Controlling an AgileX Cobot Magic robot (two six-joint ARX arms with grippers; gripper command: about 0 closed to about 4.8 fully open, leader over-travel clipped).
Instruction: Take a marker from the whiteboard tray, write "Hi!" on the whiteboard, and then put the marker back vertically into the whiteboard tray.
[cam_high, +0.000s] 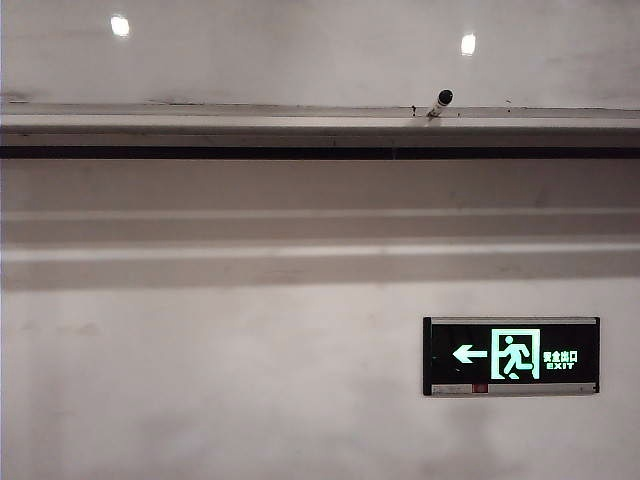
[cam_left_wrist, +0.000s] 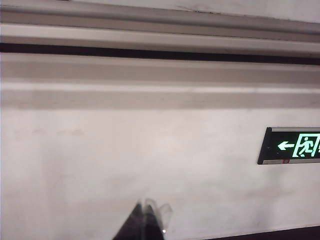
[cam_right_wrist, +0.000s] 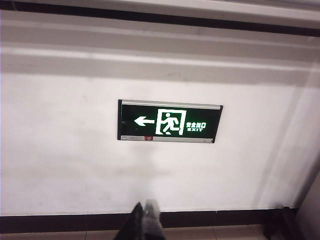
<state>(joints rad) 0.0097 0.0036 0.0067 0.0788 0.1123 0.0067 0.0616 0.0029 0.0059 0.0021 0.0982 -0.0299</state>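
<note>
The whiteboard (cam_high: 300, 55) fills the top of the exterior view, glossy, with two bright light reflections. Below it runs the whiteboard tray (cam_high: 250, 125), a long pale ledge with a thin black stripe. The marker (cam_high: 440, 101) stands tilted in the tray right of centre, black end up. Neither gripper appears in the exterior view. My left gripper (cam_left_wrist: 147, 212) is shut and empty, pointing at the bare wall well below the tray (cam_left_wrist: 150, 42). My right gripper (cam_right_wrist: 145, 209) is also shut and empty, low on the wall, with the tray (cam_right_wrist: 225, 10) far off. No marker shows in either wrist view.
A green-lit exit sign (cam_high: 511, 356) hangs on the matte white wall below the tray, at the right; it also shows in the left wrist view (cam_left_wrist: 292, 145) and right wrist view (cam_right_wrist: 170, 121). A dark skirting strip (cam_right_wrist: 240, 219) and floor lie under the wall.
</note>
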